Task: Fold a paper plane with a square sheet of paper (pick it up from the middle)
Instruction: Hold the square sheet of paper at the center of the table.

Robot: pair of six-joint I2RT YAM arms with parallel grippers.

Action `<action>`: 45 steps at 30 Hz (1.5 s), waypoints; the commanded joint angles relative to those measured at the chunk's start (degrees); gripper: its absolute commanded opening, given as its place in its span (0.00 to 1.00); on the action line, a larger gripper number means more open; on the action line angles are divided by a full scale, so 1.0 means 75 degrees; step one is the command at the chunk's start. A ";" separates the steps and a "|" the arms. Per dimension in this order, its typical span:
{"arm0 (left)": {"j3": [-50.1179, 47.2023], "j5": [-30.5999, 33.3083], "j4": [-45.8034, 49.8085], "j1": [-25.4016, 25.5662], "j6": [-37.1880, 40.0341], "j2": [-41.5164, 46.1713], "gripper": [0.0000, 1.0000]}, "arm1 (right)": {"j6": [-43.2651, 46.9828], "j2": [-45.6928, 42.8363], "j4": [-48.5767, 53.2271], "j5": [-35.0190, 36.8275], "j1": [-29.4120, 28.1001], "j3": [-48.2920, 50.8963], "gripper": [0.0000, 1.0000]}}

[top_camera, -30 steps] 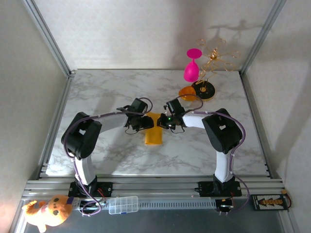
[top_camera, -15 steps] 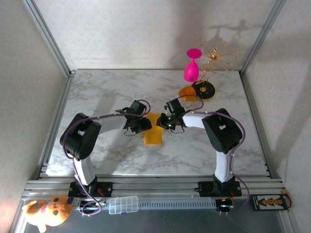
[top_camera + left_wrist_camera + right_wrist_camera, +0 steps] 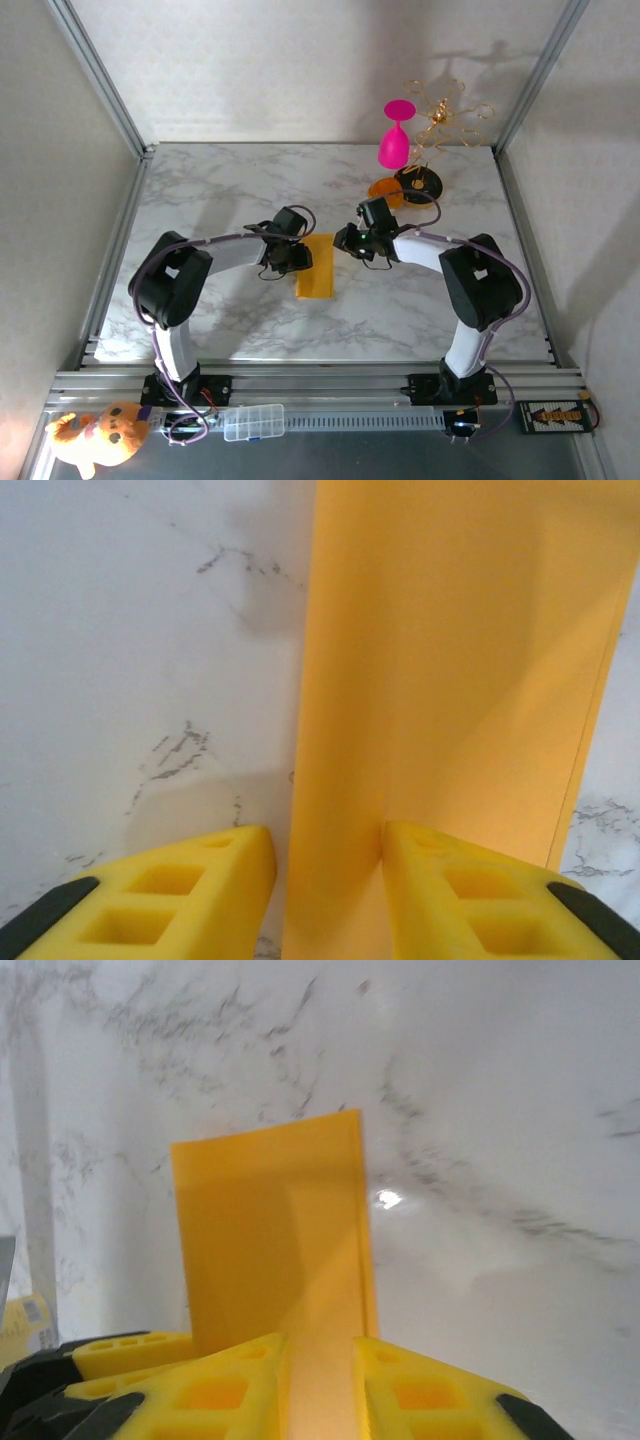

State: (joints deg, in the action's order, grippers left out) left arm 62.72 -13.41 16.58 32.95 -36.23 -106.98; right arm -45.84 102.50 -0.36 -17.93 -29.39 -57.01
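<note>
The square sheet of paper (image 3: 316,272) is yellow-orange and lies flat on the marble table, folded into a narrow rectangle; no pointed paper plane shape shows. My left gripper (image 3: 300,257) is at its left long edge. In the left wrist view the left gripper (image 3: 328,845) straddles the edge of the paper (image 3: 450,680): one yellow finger (image 3: 470,900) rests on the paper and the other is on the table, a sliver off the edge. My right gripper (image 3: 346,243) is at the paper's far right corner. In the right wrist view the right gripper (image 3: 320,1345) stands slightly apart over a strip of the paper (image 3: 270,1230).
At the back right stand a pink goblet (image 3: 394,140), a gold wire ornament (image 3: 445,110) and an orange-and-black disc (image 3: 418,184). Aluminium frame posts bound the table. A plush toy (image 3: 100,435) and a clear plastic box (image 3: 253,422) lie on the near rail.
My right gripper has parted its fingers and drawn back to the right, off the paper's top. The left gripper narrowed a little and nudged towards the paper's left edge.
</note>
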 commanded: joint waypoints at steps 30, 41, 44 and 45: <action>-0.0042 0.0575 0.0667 0.0318 -0.0172 -0.1228 0.42 | 0.0475 0.0551 -0.0245 -0.0912 -0.0292 -0.0122 0.13; -0.0043 0.0604 0.0693 0.0318 -0.0270 -0.1273 0.42 | 0.0614 0.1008 0.0024 -0.1085 -0.0442 -0.0400 0.07; -0.0041 0.0604 0.0698 0.0318 -0.0256 -0.1303 0.42 | 0.0640 0.1062 0.0112 -0.1063 -0.0441 -0.0447 0.07; -0.0042 0.0593 0.0705 0.0318 -0.0250 -0.1299 0.42 | 0.0646 0.1086 0.0149 -0.1047 -0.0444 -0.0456 0.06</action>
State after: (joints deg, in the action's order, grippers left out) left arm 65.54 -9.65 19.79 34.74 -37.76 -109.06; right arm -42.35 109.21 -1.19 -25.23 -32.25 -58.76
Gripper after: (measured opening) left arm 0.421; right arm 0.069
